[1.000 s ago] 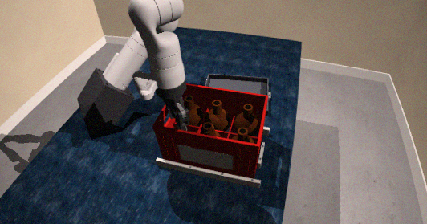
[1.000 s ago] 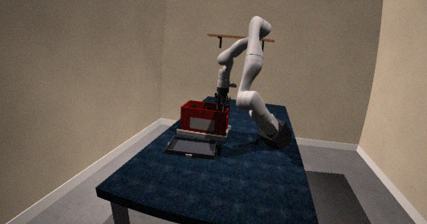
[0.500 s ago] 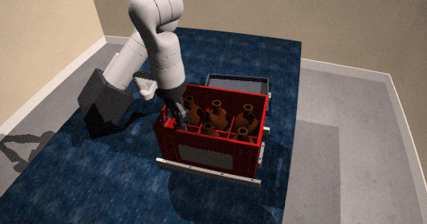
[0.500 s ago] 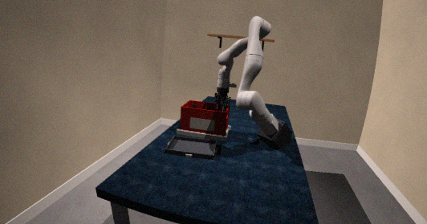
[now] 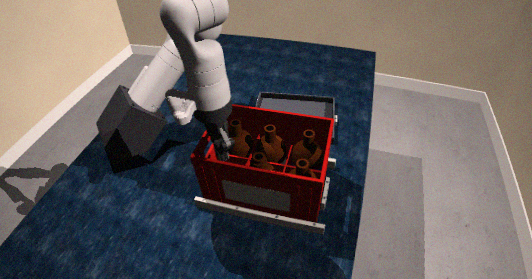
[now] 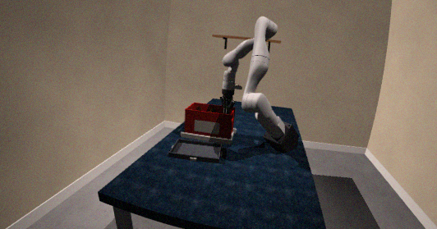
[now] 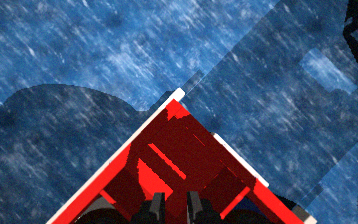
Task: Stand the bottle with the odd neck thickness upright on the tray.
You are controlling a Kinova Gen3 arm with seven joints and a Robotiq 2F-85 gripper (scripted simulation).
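Red crate (image 5: 280, 115) on blue table cloth, grey tray (image 5: 295, 96) just behind it in top view. Five brown bottles standing in crate cells: back left (image 5: 239, 135), back middle (image 5: 270, 140), back right (image 5: 306, 146), front middle (image 5: 260, 160), front right (image 5: 301, 167). Neck differences too small to tell here, so odd bottle not identified. Gripper (image 5: 223, 151) down inside crate at left end, just beside back-left bottle, apparently in the bottle-free front-left cell.

Exterior view: crate (image 6: 193, 120) near table's far end, tray (image 6: 193, 158) touching or just beside it, nothing on tray. Gripper (image 6: 227, 103) dipped at crate's rim.

Wrist view: looking down into crate corner (image 7: 130, 165). Fingers drawn nearly together, narrow gap, no bottle neck between them; reads as closed on nothing.

Handling guess: bottles rigid, smooth, probably slippery and breakable, bulbous body, top-heavy if tilted. Best hold likely on the neck just under the lip, straight vertical lift; loose crate may shift if snagged.
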